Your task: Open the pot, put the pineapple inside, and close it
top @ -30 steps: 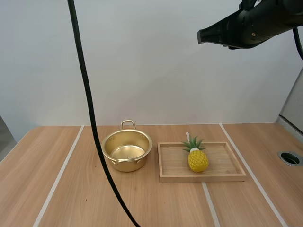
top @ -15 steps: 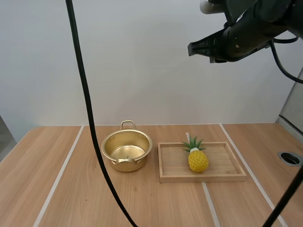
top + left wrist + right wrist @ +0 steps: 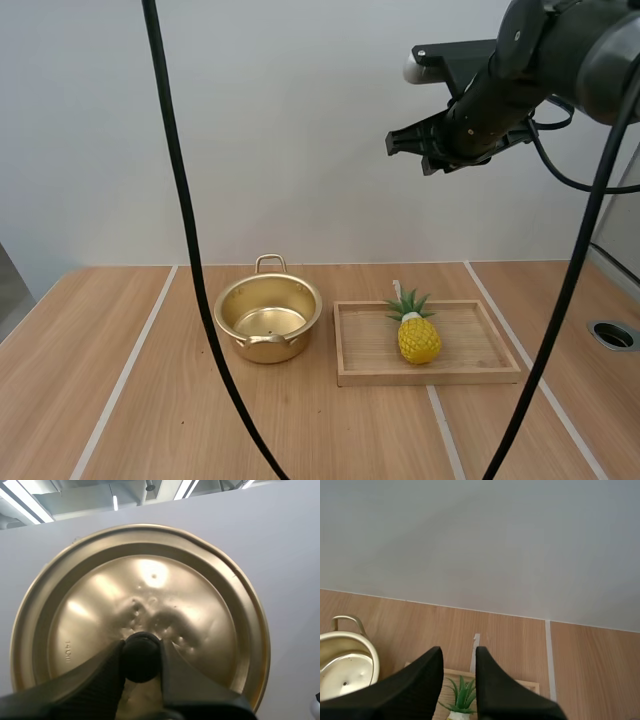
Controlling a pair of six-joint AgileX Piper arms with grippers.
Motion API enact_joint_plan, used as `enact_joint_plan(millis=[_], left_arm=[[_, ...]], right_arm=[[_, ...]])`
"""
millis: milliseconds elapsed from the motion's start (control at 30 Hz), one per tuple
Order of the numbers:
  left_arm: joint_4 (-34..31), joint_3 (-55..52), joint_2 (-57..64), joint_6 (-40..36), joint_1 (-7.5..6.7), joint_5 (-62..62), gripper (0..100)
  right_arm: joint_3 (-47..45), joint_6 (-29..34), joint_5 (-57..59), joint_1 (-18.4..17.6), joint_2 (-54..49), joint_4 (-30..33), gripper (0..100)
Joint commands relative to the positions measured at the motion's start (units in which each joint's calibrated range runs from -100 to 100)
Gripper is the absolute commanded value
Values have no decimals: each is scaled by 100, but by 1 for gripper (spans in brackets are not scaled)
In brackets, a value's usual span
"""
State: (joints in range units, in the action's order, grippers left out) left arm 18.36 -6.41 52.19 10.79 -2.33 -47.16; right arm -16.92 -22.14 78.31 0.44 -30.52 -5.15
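The gold pot stands open and empty on the table, left of the wooden tray. A yellow pineapple with green leaves lies in the tray's middle. My right gripper hangs high above the tray, pointing left. Seen from the right wrist, my right gripper is open with nothing between its fingers, above the pineapple's leaves and beside the pot. My left gripper is shut on the black knob of the gold lid, held up away from the table.
A round metal-rimmed hole sits in the table at the far right. White strips run front to back across the wooden tabletop. Bare wood lies left of the pot and in front of the tray.
My right arm has swung down and to the left, and its gripper now hangs lower over the tray. Pot, tray and pineapple have not moved.
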Motion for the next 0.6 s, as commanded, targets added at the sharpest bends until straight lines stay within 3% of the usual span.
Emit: enact_joint_plan(millis=[0, 333, 567], left_arm=[[109, 38, 52, -21, -7, -10, 0], [109, 38, 52, -27, -7, -216, 0], [109, 38, 52, -134, -7, -410, 0]], right_arm=[[-11, -55, 148, 19, 191, -14, 40], [-11, -402, 992, 19, 903, -4, 43], [-310, -678, 1167, 19, 960, -4, 93]])
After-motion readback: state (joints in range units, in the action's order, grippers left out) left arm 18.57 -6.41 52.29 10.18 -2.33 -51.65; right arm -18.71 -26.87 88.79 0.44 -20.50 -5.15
